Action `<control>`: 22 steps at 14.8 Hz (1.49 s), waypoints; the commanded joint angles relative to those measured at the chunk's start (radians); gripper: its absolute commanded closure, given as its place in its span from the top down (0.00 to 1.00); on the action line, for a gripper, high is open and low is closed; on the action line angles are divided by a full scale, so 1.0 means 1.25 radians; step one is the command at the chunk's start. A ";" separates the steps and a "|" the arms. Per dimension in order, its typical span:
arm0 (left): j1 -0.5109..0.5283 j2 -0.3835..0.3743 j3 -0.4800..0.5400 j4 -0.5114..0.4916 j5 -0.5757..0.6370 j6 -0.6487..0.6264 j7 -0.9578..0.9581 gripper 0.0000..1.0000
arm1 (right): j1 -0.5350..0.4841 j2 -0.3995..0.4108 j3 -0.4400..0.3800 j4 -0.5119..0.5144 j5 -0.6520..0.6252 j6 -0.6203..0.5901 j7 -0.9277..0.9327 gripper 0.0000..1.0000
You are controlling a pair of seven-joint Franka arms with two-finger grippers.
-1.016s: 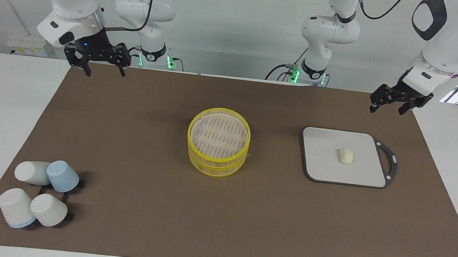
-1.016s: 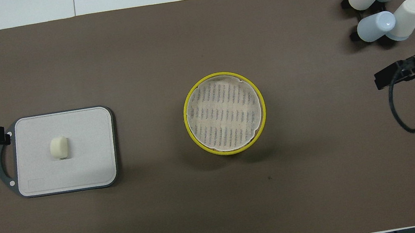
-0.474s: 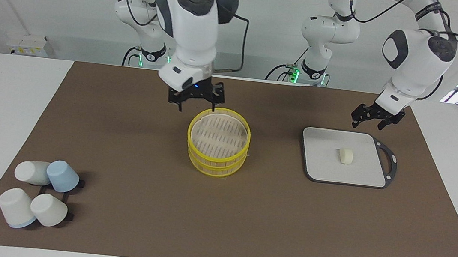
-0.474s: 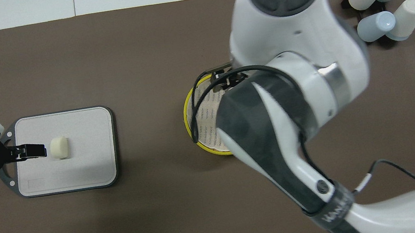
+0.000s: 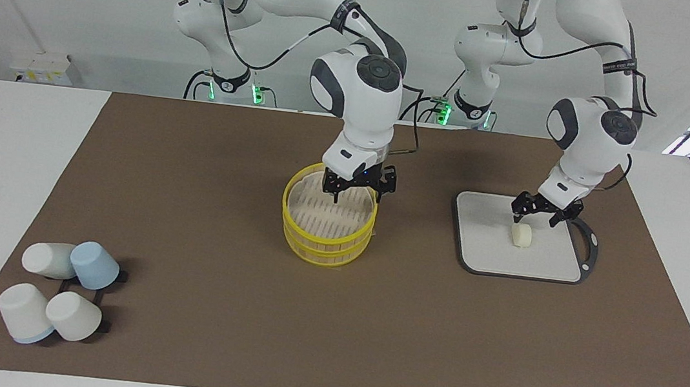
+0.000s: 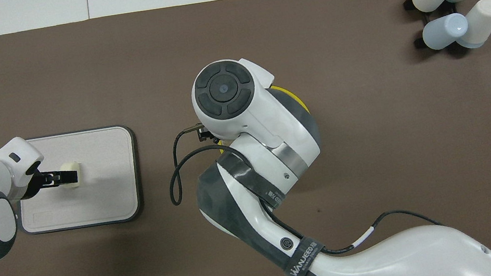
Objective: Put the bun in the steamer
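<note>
The bun (image 5: 521,235) is a small cream lump lying on the grey board (image 5: 488,252). My left gripper (image 5: 535,219) is open and hangs just above the bun, its fingers to either side of it. In the overhead view the left gripper (image 6: 65,175) overlaps the bun (image 6: 73,183). The yellow-rimmed, two-tier steamer (image 5: 314,232) stands mid-table. My right gripper (image 5: 356,196) is open and empty, low over the steamer's pale slatted top. In the overhead view the right arm hides most of the steamer; only a piece of the yellow rim (image 6: 294,99) shows.
Several white and blue cups (image 5: 58,290) lie on a black rack toward the right arm's end, farther from the robots; they also show in the overhead view (image 6: 455,9). The board (image 6: 103,198) has a black rim with a handle. A brown mat covers the table.
The right gripper swung from its end of the table to the steamer and came down over its top. The left gripper moved in over the board and dropped to the bun.
</note>
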 commanded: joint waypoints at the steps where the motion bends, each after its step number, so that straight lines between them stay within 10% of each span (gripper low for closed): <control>1: 0.002 0.013 -0.004 -0.001 0.013 0.032 0.003 1.00 | 0.018 -0.040 0.001 -0.092 -0.001 0.066 0.034 1.00; 8: -0.024 0.038 -0.004 -0.003 0.013 0.057 0.005 0.90 | 0.016 -0.073 0.002 -0.211 -0.001 0.183 0.028 0.92; 11: -0.023 0.042 -0.004 -0.003 0.013 0.058 0.011 0.65 | 0.016 -0.073 0.002 -0.211 0.002 0.196 0.029 0.62; 14: -0.019 0.044 -0.003 -0.003 0.013 0.058 0.011 0.28 | 0.019 -0.073 0.002 -0.211 0.002 0.192 0.033 0.54; 18: -0.020 0.045 -0.004 0.019 0.008 0.035 -0.001 0.25 | 0.030 -0.072 0.002 -0.212 0.004 0.201 0.034 0.51; 22: -0.088 0.084 -0.008 0.262 -0.018 -0.248 -0.160 0.25 | 0.034 -0.072 0.002 -0.213 0.004 0.201 0.035 0.32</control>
